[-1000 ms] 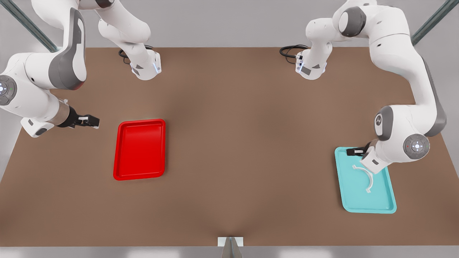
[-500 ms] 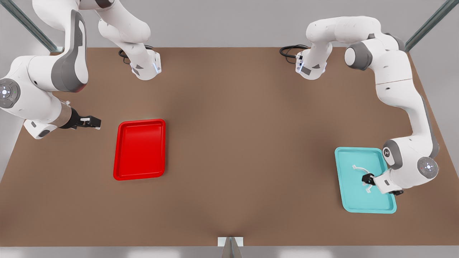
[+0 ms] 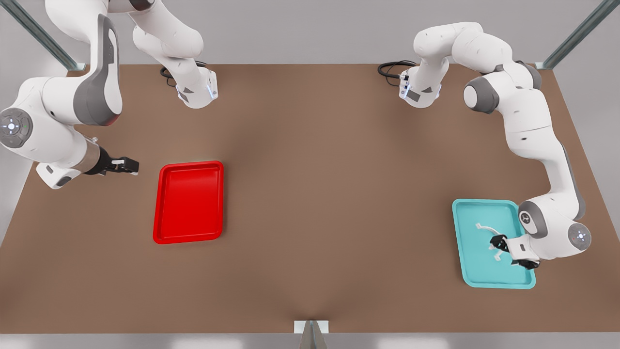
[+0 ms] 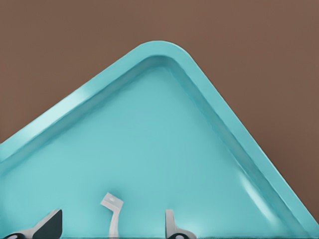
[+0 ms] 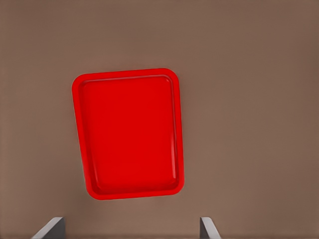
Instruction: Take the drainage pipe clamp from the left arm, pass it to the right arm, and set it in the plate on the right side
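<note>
Left gripper (image 3: 495, 241): I see it low inside the teal tray (image 3: 472, 271) at the front view's right, fingers spread to either side of the clamp, not yet pressed on it.
Drainage pipe clamp (image 3: 484, 227): lying flat in the teal tray; in the left wrist view its bent tab (image 4: 111, 202) sits between my fingertips (image 4: 172, 226).
Right gripper (image 3: 127, 166): waiting above the brown table (image 3: 310, 194), near the red plate's far corner, fingers spread apart.
Plate (image 3: 189, 202): on the table at the front view's left, well apart from the clamp.
</note>
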Robot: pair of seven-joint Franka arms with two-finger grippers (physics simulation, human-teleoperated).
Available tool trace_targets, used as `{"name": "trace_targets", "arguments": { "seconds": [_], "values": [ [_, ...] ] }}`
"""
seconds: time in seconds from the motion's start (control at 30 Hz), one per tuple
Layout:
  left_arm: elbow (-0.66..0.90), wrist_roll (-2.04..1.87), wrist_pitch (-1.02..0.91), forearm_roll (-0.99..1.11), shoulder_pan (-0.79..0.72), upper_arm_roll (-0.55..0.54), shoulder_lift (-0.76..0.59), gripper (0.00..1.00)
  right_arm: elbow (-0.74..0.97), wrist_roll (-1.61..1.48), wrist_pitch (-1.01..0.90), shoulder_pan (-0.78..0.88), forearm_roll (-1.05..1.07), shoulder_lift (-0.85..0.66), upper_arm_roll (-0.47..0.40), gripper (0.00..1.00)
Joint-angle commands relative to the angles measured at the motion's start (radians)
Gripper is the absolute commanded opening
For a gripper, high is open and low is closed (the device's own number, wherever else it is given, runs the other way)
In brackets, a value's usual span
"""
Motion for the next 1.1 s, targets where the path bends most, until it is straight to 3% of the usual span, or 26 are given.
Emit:
{"name": "trace_targets", "arguments": {
  "seconds": [0.0,0.27,0.3,0.33,0.37,0.8,1.07],
  "values": [
    [-0.005,0.189,-0.006,0.004,0.0,0.005,0.003,1.0,0.0,-0.005,0.002,0.0,0.0,0.0,0.0,1.0],
    [-0.039,-0.04,-0.009,0.037,0.0,0.01,0.014,1.0,-0.006,-0.005,0.002,0.0,0.0,-0.002,0.002,1.0],
    [-0.044,-0.047,-0.012,0.03,0.001,0.011,0.011,0.93,-0.007,-0.005,0.002,0.002,0.0,-0.002,0.002,1.0],
    [-0.045,-0.052,-0.014,0.033,0.001,0.011,0.011,0.75,-0.007,-0.005,0.002,0.002,0.0,-0.002,0.002,1.0],
    [-0.045,-0.052,-0.014,0.035,0.001,0.011,0.009,0.69,-0.012,-0.005,0.004,0.002,0.0,-0.002,0.002,1.0],
    [-0.045,-0.072,0.004,0.038,-0.003,0.03,0.009,0.69,-0.018,-0.007,0.007,0.003,0.0,-0.003,0.002,1.0],
    [-0.168,-0.086,0.138,0.035,-0.028,0.053,-0.049,0.69,-0.021,-0.007,0.007,0.005,0.002,-0.003,0.004,1.0]
  ]
}}
